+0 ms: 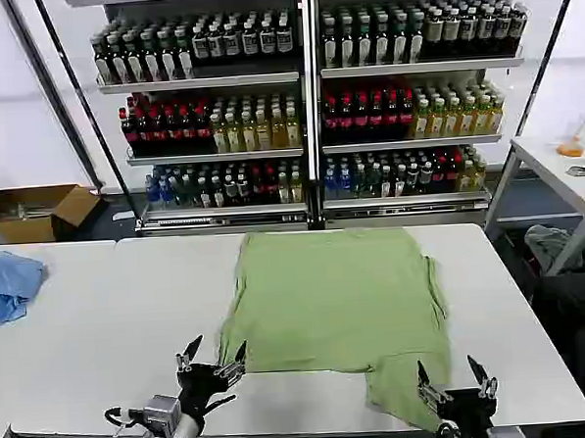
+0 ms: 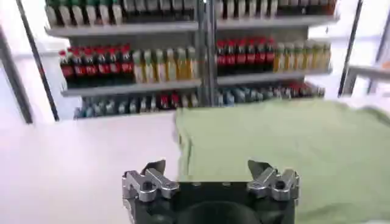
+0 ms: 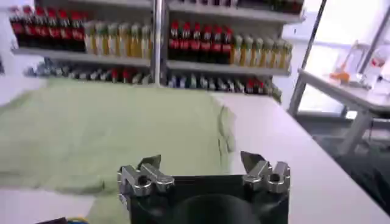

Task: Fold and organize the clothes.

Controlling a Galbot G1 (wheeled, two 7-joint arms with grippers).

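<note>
Lying flat on the white table (image 1: 102, 327), the light green shirt (image 1: 336, 300) spreads from the far edge toward the near one, its plain side up, with one flap or sleeve hanging down past the main hem at the near right. From the head view, the left gripper (image 1: 213, 365) hovers just at the shirt's near left corner with its fingers spread apart and nothing between them, while the right gripper (image 1: 456, 384) sits at the near right, beside that lower flap, also spread wide and empty. The head view takes in a crumpled light blue cloth (image 1: 8, 284) at the table's far left, a cardboard box (image 1: 37, 209) on the floor behind it, and a second white table (image 1: 565, 170) off to the right. The left wrist view looks over its own parted fingers (image 2: 148, 182) at the shirt's left edge (image 2: 183, 140), where the fabric meets bare tabletop, and at shelves of bottles (image 2: 183, 61) beyond. The right wrist view shows its fingers (image 3: 144, 178) standing over the green cloth, and the shirt's rumpled right edge (image 3: 222, 125) with bare table beyond.
</note>
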